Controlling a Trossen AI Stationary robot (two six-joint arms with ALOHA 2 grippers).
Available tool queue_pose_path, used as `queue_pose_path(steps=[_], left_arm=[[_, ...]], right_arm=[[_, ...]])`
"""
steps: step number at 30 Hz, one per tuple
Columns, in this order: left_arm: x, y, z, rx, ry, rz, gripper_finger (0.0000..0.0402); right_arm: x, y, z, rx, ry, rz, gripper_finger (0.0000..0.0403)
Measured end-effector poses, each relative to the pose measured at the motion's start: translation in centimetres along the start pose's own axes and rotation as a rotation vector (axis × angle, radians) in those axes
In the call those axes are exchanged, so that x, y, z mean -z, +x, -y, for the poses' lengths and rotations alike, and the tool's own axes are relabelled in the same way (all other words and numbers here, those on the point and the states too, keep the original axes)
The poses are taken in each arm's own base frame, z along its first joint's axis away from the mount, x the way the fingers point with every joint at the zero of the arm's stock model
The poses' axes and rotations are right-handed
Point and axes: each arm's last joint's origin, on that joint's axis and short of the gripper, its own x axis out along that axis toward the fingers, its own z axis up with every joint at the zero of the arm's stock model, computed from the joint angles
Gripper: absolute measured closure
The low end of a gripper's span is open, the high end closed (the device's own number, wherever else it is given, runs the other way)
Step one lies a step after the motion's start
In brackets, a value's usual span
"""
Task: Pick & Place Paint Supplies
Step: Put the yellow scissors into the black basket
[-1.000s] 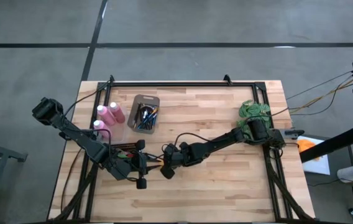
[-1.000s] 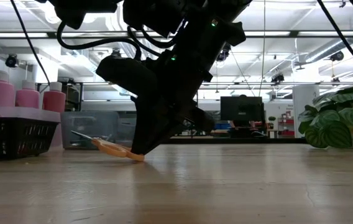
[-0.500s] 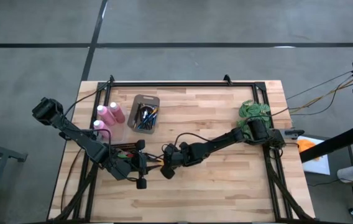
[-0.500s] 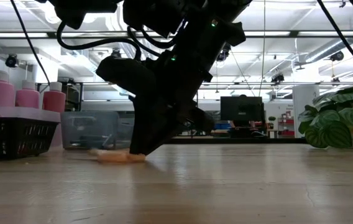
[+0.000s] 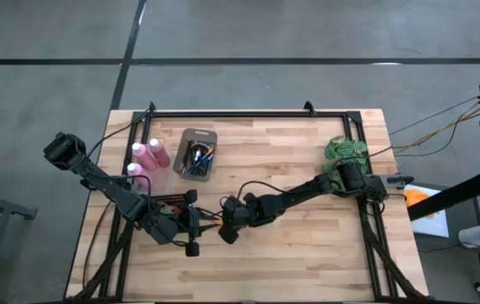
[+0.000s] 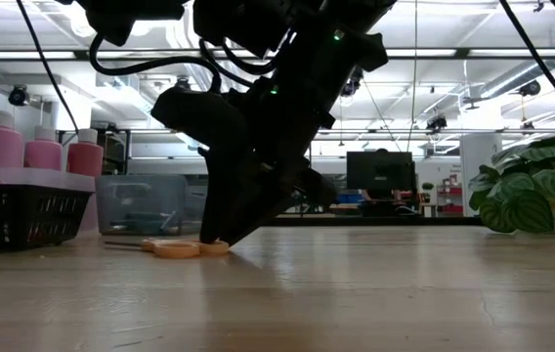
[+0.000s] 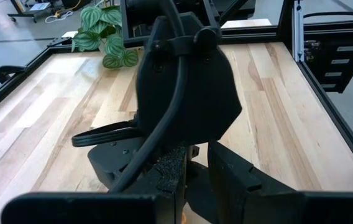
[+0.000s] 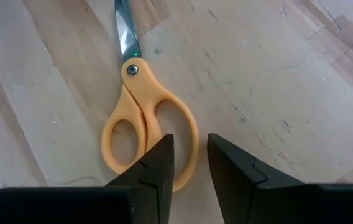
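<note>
I see the flat orange-handled steel scissors (image 8: pixel 145 118) lying on the wooden counter (image 8: pixel 276 93), handles under my right tool (image 8: pixel 187 163), its fingers slightly apart, blades pointing away.

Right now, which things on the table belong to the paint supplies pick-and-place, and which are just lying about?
Job:
- three pink bottles with white caps
- paintbrushes in the grey bin

Just lying about:
- leafy plant
- orange-handled scissors, lying flat under the right gripper; not a paint supply
</note>
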Motion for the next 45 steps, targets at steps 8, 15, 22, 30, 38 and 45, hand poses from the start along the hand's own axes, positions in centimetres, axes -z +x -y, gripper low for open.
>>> queue_pose_path(steps=[8, 15, 22, 30, 38, 45], left_arm=[[0.0, 0.0, 0.0, 0.000, 0.000, -0.001, 0.0331], [0.0, 0.0, 0.0, 0.002, 0.002, -0.003, 0.0331], [0.2, 0.0, -0.1, -0.008, 0.014, -0.018, 0.0331], [0.3, 0.0, -0.1, -0.008, 0.017, -0.021, 0.0331], [0.4, 0.0, -0.1, -0.010, 0.028, -0.036, 0.0331], [0.5, 0.0, -0.2, -0.013, 0.036, -0.047, 0.0331]], right_arm=[[0.6, -2.5, -1.6, 0.003, -0.098, 0.079, 0.0306], [2.1, -6.3, -3.0, -0.022, -0.242, 0.161, 0.0305], [4.4, -10.3, -3.5, -0.138, -0.379, 0.336, 0.0305], [6.3, -15.1, 0.3, -0.301, -0.496, 0.537, 0.0305], [7.7, -19.2, 5.5, -0.391, -0.691, 0.659, 0.0305], [9.1, -21.5, 10.0, -0.445, -0.639, 0.691, 0.0305]])
